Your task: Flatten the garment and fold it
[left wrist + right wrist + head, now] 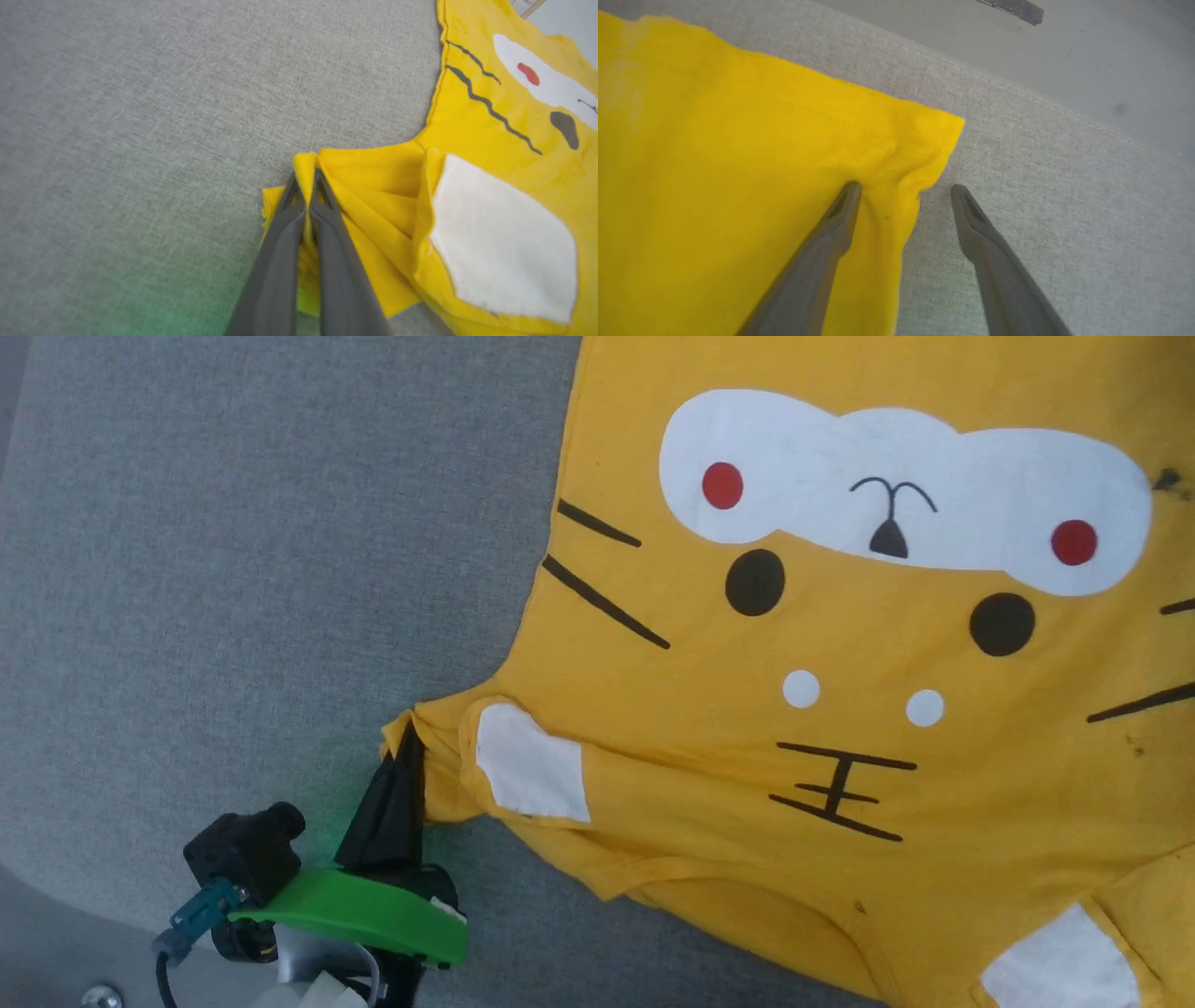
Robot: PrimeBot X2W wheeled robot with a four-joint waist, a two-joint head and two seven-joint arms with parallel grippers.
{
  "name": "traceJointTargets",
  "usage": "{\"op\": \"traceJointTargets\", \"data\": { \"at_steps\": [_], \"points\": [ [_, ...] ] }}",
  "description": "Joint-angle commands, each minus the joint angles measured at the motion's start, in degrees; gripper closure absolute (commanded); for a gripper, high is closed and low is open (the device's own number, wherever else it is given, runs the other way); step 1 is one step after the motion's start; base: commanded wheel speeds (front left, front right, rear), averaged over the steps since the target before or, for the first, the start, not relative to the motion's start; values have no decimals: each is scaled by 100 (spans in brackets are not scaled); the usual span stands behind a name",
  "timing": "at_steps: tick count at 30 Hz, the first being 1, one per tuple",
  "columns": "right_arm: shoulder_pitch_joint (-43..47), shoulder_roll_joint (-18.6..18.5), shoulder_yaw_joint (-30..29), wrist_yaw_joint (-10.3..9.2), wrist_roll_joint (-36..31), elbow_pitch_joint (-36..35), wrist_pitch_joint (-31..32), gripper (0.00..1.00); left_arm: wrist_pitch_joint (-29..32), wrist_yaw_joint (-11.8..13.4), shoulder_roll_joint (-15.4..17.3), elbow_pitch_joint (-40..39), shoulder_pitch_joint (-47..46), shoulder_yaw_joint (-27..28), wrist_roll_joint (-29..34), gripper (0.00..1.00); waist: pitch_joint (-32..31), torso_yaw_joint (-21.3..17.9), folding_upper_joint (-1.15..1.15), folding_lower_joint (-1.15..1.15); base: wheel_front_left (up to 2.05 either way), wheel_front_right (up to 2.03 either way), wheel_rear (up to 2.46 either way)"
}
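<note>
Bright, even, diffuse light covers the grey cloth surface [233, 569], and shadows are faint and soft-edged. A green glow tints the cloth beside the left gripper [408, 735] in the head view and the near-left corner of the left wrist view. In both wrist views the fingers [275, 261] blur toward the bottom edge. The T-shirt [714, 186] looks hazy and washed out at far left.
</note>
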Motion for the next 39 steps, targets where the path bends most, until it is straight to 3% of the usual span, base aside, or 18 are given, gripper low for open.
{"op": "traceJointTargets", "data": {
  "at_steps": [1, 4, 5, 6, 10, 16, 22, 27, 31, 36, 39],
  "points": [
    [-29, -18, 104, -5, 31, 89, 158, 0, 36, 62, 23, 133, -18, 42, 0, 100, 232, 196, 0, -1, 0, 0, 0],
    [54, -85, 324, -5, 143, 150, 506, 0, 22, 60, 36, 139, -40, 48, -11, 100, 213, 157, 0, -1, 0, 0, 0],
    [74, -91, 316, -5, 185, 153, 612, 9, 26, 64, 42, 143, -43, 50, -11, 100, 192, 138, 0, -1, 0, 0, 0],
    [109, -96, 306, -5, 281, 110, 783, 100, 38, 76, 71, 153, -43, 53, 5, 100, 133, 93, 0, -1, 0, 0, 0],
    [125, -120, 192, -5, 355, -156, 730, 100, 77, 74, 105, 169, -58, 43, -4, 100, -55, -25, 0, -1, 0, 0, 0],
    [262, -63, -122, -5, 617, -480, -14, 100, 155, 84, 198, 311, -93, 41, 21, 100, -669, -239, 0, -1, 0, 0, 0],
    [1122, -265, -214, -5, 1176, -1081, -643, 100, 289, 57, 306, 634, -121, 24, 1, 100, -1538, -623, 0, -1, 0, 0, 0],
    [2502, -434, -404, -5, 1662, -1938, -585, 100, 395, 77, 372, 794, -29, -18, 11, 100, -2180, -1026, 0, -1, 0, 0, 0],
    [3853, -369, -622, -5, 1925, -2739, -248, 100, 456, 115, 401, 869, 88, -23, -9, 100, -2557, -1319, 0, -1, 0, 0, 0],
    [5524, 148, -825, -5, 2157, -3414, 68, 100, 503, 169, 410, 966, 210, -30, -32, 100, -2847, -1558, 0, -1, 0, 0, 0],
    [6293, 512, -815, -5, 2138, -3457, 148, 100, 508, 172, 404, 1030, 243, -37, -62, 100, -2952, -1638, 0, -1, 0, 0, 0]
  ]
}}
